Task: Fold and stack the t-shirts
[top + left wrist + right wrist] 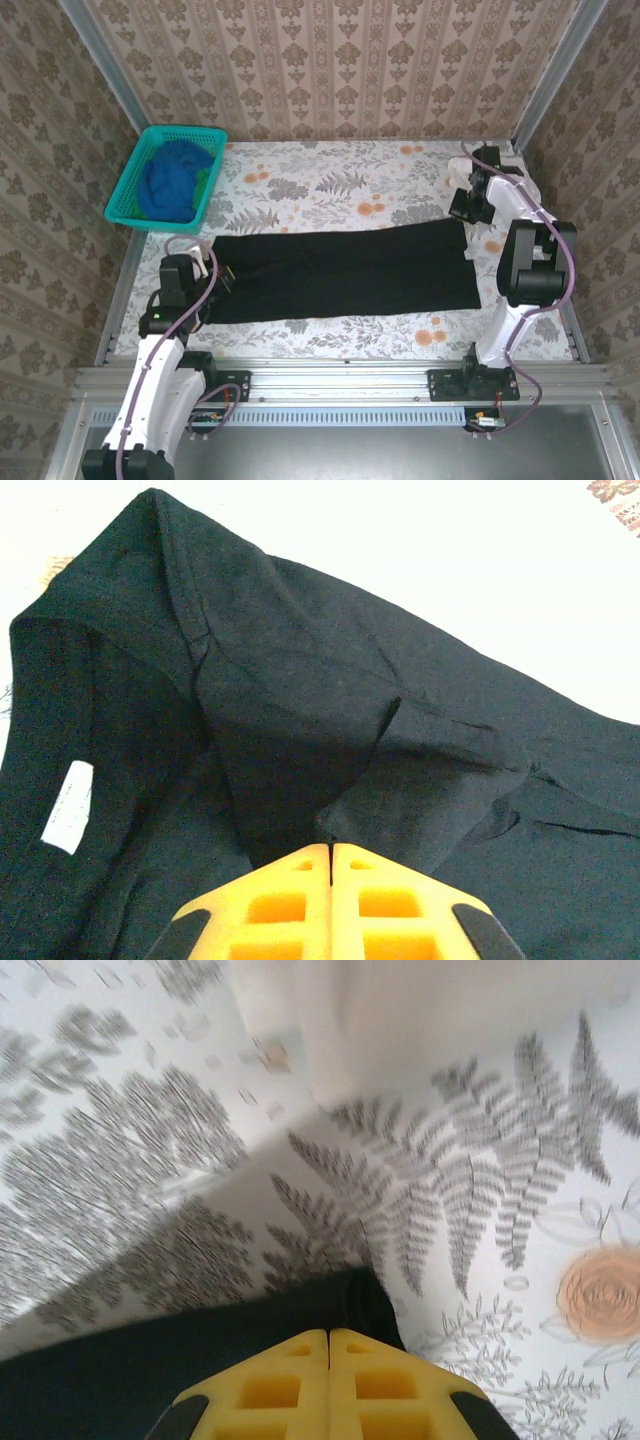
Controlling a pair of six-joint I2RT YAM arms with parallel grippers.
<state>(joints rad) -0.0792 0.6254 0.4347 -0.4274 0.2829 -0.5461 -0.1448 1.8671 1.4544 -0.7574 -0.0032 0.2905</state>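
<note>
Got the black t-shirt [340,270] lying as a long band on the bench [330,185] between both jaws, one end under the shut, empty left gripper [330,852], far corner nipped by the right gripper [328,1335]. Could slip free there with only a sliver held, wrecking the fold.

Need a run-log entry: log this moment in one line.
left gripper: shut, empty above black tee | right gripper: shut on black tee | blue tee: in basket

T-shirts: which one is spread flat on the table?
The black t-shirt, laid out as a long strip across the table; the blue one is bunched up in the teal basket.
</note>
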